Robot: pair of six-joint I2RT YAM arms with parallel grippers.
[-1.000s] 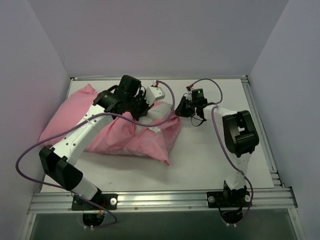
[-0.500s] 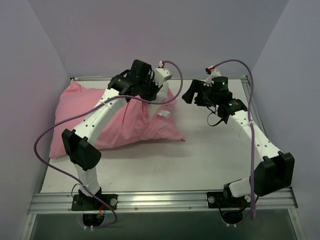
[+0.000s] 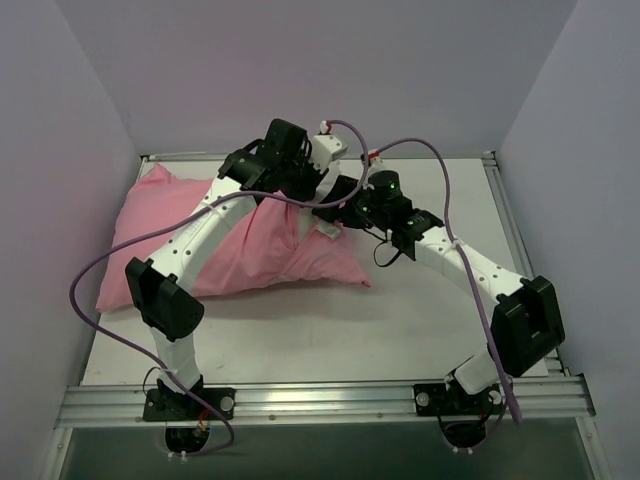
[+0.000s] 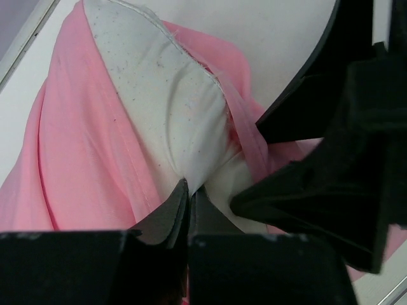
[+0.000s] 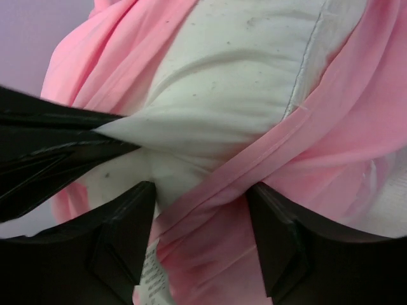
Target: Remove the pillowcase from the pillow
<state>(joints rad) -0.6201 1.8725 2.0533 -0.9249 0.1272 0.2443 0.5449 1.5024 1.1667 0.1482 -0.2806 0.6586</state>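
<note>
The pink pillowcase (image 3: 230,250) lies at the left of the table with its open end raised toward the middle. My left gripper (image 4: 189,190) is shut on a pinch of the white pillow (image 4: 165,95), which bulges out of that open end. In the right wrist view my right gripper (image 5: 200,235) is open, its two fingers astride the pillowcase's pink hem (image 5: 254,171), which crosses the white pillow (image 5: 235,82). A small printed tag (image 5: 152,279) hangs beside the right gripper's left finger. From above, both grippers meet at the pillow's right end: the left gripper (image 3: 315,188) and the right gripper (image 3: 342,197).
The left gripper's black fingers (image 5: 51,146) show at the left of the right wrist view, close to my right gripper. Lilac walls enclose the table on three sides. Bare white tabletop (image 3: 430,310) lies to the right of the pillowcase. A purple cable (image 3: 110,270) loops off the left arm.
My left arm raised the pillow's right end, then held still. The right gripper opened and swung in from the right, and it now sits at the pillowcase's open end.
</note>
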